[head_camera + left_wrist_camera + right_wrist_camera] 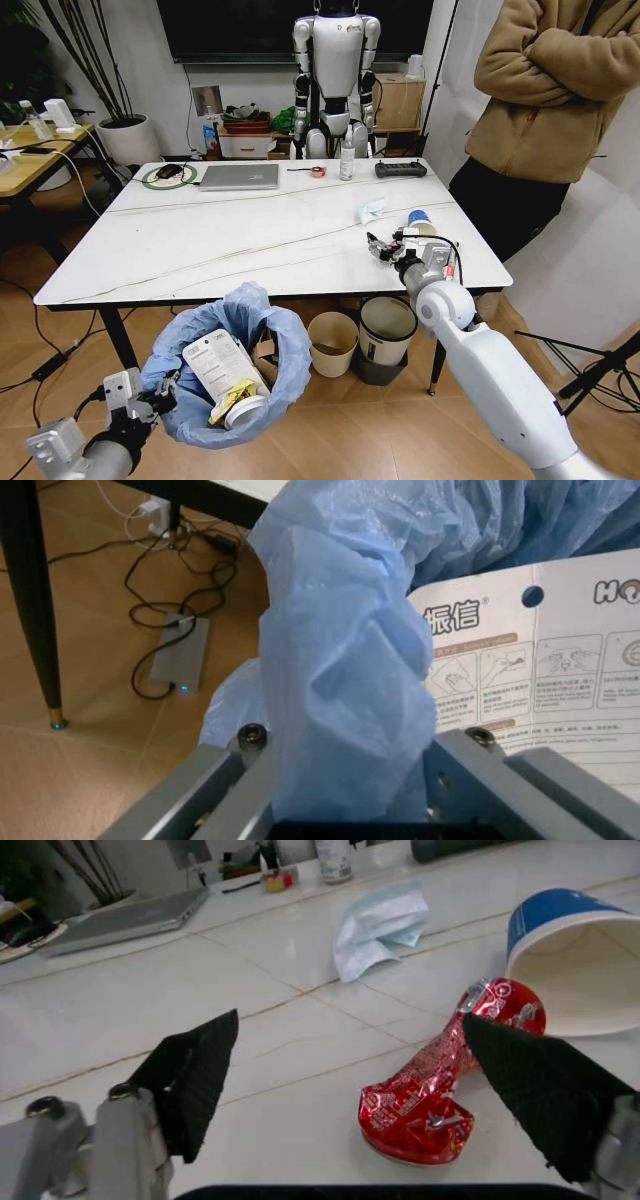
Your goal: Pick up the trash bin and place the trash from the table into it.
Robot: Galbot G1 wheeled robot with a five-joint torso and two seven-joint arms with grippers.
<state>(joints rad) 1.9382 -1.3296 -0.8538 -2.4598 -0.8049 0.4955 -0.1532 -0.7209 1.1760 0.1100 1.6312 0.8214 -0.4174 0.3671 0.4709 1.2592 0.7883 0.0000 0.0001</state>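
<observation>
Low at my left I hold the trash bin [235,370], its light-blue bag [340,667] billowing over the rim. My left gripper [150,400] [345,780] is shut on the bag-covered rim. Inside lie a flat white packet [218,362] [540,667] and a yellowish wrapper [238,402]. On the white table [220,240] my right gripper [383,246] [350,1042] stands open around a crushed red can [440,1080], which lies close against one pad [540,1095]. A blue-and-white paper cup [420,220] [570,960] lies tipped just beyond, and a crumpled pale-blue face mask [372,210] [380,926] farther back.
At the table's far edge stand a grey laptop [238,176], a spray bottle [347,160], a black controller [400,169] and a mouse [170,172]. A cream bin [332,343] and a white bin [386,338] sit under the table. A person [560,100] stands at the right. A power strip [180,652] lies on the floor.
</observation>
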